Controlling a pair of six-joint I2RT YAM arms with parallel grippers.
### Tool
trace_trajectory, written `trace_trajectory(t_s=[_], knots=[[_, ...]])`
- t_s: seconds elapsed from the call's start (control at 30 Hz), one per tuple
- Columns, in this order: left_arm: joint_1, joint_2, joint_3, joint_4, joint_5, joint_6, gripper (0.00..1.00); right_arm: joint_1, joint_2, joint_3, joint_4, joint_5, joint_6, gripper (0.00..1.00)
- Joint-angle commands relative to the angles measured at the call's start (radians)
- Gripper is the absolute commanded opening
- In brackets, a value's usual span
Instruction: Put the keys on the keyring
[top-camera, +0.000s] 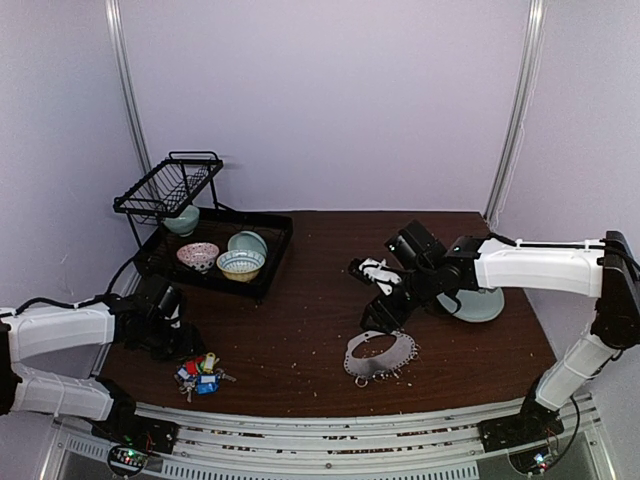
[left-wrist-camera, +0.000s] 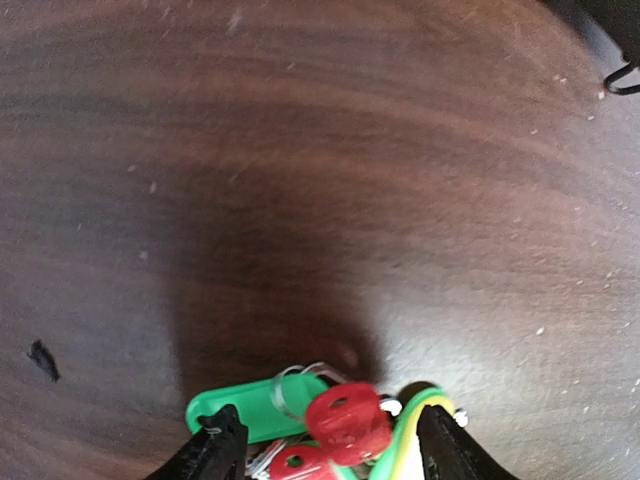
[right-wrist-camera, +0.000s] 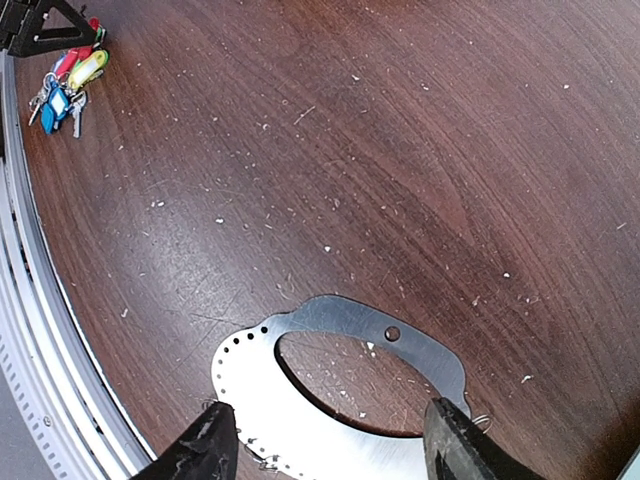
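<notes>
- Between the jaws of your left gripper (left-wrist-camera: 328, 432): the keys (left-wrist-camera: 345, 420), straddled; clamped or not, you cannot tell.
- Your right gripper (right-wrist-camera: 328, 420), spread wide, hangs over the keyring (right-wrist-camera: 340, 315), close to it.

You'll find the keys (top-camera: 200, 376) bunched in one small heap on the worktop (top-camera: 300, 300), close to its front-left edge and well apart from the keyring (top-camera: 361, 372). Their plastic tags show green, red, blue and yellow. In the left wrist view a green tag lies flat, with two red tags and a yellow-green one crowded against it. The keyring lies flat, right of centre. It is a silver-grey oval plate with a large open middle, small holes along one side and small wire rings on its near rim.
</notes>
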Motion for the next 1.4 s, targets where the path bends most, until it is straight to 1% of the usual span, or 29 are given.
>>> trace_trajectory(t_s=[0.0,0.13,0.23,0.37,0.57,0.73,0.83,0.97,1.13,1.23,1.3,1.37], knots=[[0.005,0.004,-0.002,0.077,-0.008,0.010,0.60,-0.001,0.016,0.024,-0.026,0.021,0.000,0.65],[0.006,0.043,0.027,0.102,0.010,0.037,0.53,-0.001,0.023,0.027,-0.033,0.019,-0.003,0.65],[0.004,0.059,0.021,0.102,0.023,0.038,0.43,-0.002,0.026,0.027,-0.035,0.022,-0.003,0.65],[0.005,0.038,0.007,0.098,0.031,0.037,0.27,-0.002,0.032,0.033,-0.039,0.017,-0.006,0.65],[0.005,-0.002,0.009,0.099,0.055,0.038,0.00,-0.003,0.038,0.039,-0.047,0.017,-0.008,0.65],[0.005,-0.023,0.017,0.091,0.068,0.058,0.00,-0.002,0.037,0.047,-0.052,0.019,-0.011,0.65],[-0.004,-0.054,0.056,0.088,0.074,0.086,0.00,-0.002,0.036,0.057,-0.061,0.019,-0.015,0.65],[-0.064,-0.134,0.115,0.089,0.016,0.150,0.00,-0.002,0.030,0.068,-0.064,0.012,-0.020,0.65],[-0.096,-0.190,0.115,0.128,0.003,0.189,0.00,-0.001,0.033,0.078,-0.064,-0.010,-0.020,0.65],[-0.138,-0.188,0.133,0.168,-0.008,0.219,0.00,-0.001,0.038,0.098,-0.069,-0.032,-0.013,0.65],[-0.190,-0.176,0.151,0.205,-0.022,0.238,0.00,-0.001,0.034,0.109,-0.070,-0.053,-0.009,0.65],[-0.262,-0.151,0.188,0.240,-0.046,0.254,0.00,0.001,0.014,0.093,-0.036,-0.103,-0.006,0.65]])
